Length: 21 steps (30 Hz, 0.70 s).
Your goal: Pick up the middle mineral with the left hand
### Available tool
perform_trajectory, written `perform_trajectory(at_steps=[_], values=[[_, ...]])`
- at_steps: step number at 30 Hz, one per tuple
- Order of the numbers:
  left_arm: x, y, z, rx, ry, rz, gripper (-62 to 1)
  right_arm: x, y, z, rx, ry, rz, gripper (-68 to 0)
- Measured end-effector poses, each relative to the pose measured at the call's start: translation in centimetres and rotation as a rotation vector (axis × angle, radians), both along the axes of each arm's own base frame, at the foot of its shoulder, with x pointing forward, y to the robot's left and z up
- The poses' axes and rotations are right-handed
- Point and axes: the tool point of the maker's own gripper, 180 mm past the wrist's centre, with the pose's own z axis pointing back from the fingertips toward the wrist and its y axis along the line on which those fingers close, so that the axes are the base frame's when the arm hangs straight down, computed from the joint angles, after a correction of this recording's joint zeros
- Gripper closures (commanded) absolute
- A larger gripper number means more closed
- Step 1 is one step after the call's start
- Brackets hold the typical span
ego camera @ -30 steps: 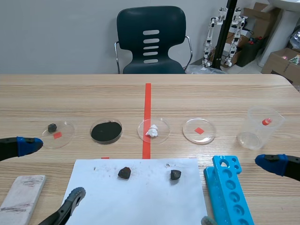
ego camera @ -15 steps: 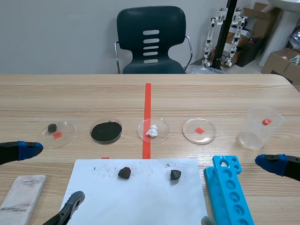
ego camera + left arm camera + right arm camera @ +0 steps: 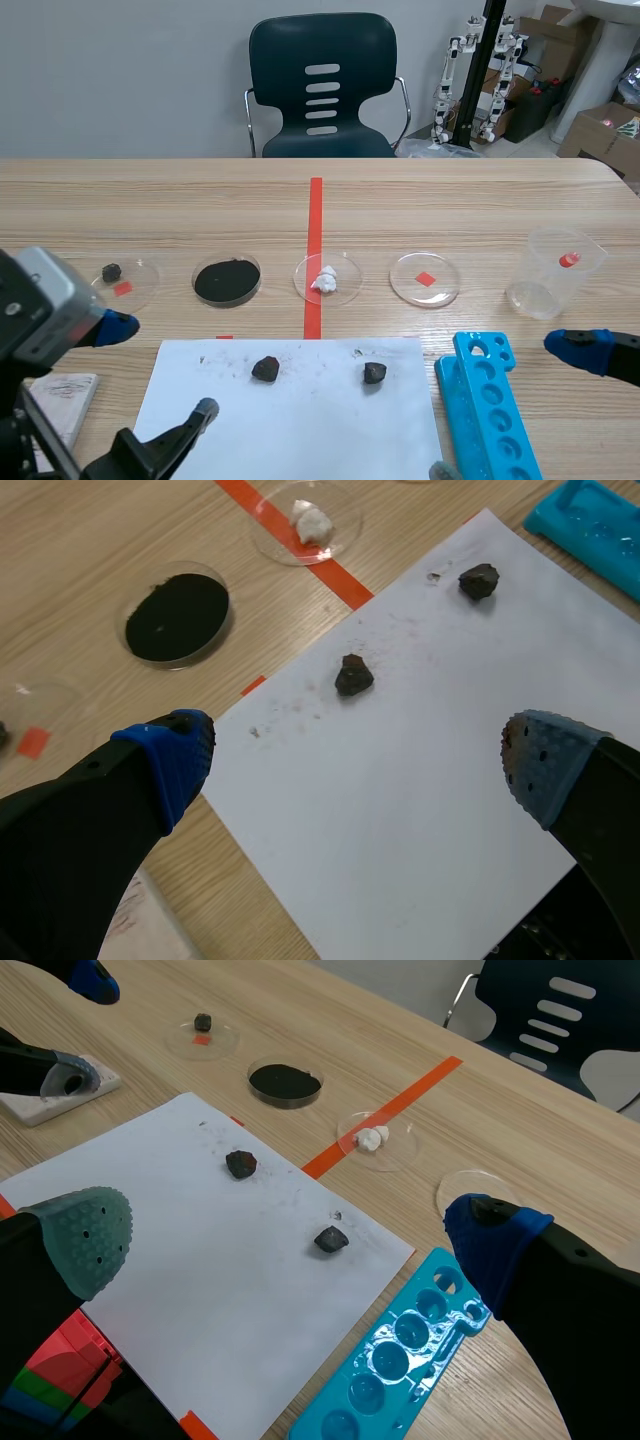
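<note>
The left arm's jaws are standing wide open and gripping nothing, one blue dotted pad (image 3: pixel 165 765) hanging just off the edge of the large white sheet of paper (image 3: pixel 400 810) and the other, grey-blue pad (image 3: pixel 545 765) hanging over the sheet itself. That broad spread seems meant for straddling a small lump from above. Ahead of them, apart from both fingers, the small dark brown-black lumpy rock (image 3: pixel 352 675) is lying on the paper's left half among faint dusty smudges. It is counting as the middle mineral because a similar dark angular rock (image 3: pixel 479 581) is sitting on the paper's right half, while a smaller dark pebble (image 3: pixel 111 271) is resting in a clear round dish (image 3: pixel 140 290) beyond the paper's far left corner. The paper is apparently serving as a work mat for loose specimens. To take the rock, the left arm would likely need to go forward and down until the pads are flanking it. The right arm's jaws are also gaping open and empty, with a grey-green pad (image 3: pixel 85 1230) and a blue pad (image 3: pixel 490 1235), beside the paper's right edge above the bright blue plastic tray of round wells (image 3: pixel 490 410), well apart from the rocks. That is probably leaving the sheet free. Beyond the paper's far edge, a dish of black powder (image 3: pixel 227 258) is sitting on the wooden tabletop (image 3: pixel 450 200).
</note>
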Motion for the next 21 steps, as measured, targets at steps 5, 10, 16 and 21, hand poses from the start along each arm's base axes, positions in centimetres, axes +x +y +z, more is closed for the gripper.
perform_trajectory(at_steps=[5, 10, 16, 21], values=[[0.9, -1.5, -1.5, -0.026, 0.077, 0.027, -59.6, 0.0, 0.0, 0.0, 0.000, 0.000, 0.000, -67.9], [2.6, -0.6, -4.6, 0.047, 0.213, 0.176, -59.6, 0.0, 0.0, 0.0, 0.000, 0.000, 0.000, -67.9], [5.5, 0.3, -6.0, 0.040, 0.297, 0.394, -59.6, 0.0, 0.0, 0.0, 0.000, 0.000, 0.000, -67.9], [7.1, -1.1, -7.6, 0.023, 0.354, 0.412, -59.6, 0.0, 0.0, 0.0, 0.000, 0.000, 0.000, -67.9]])
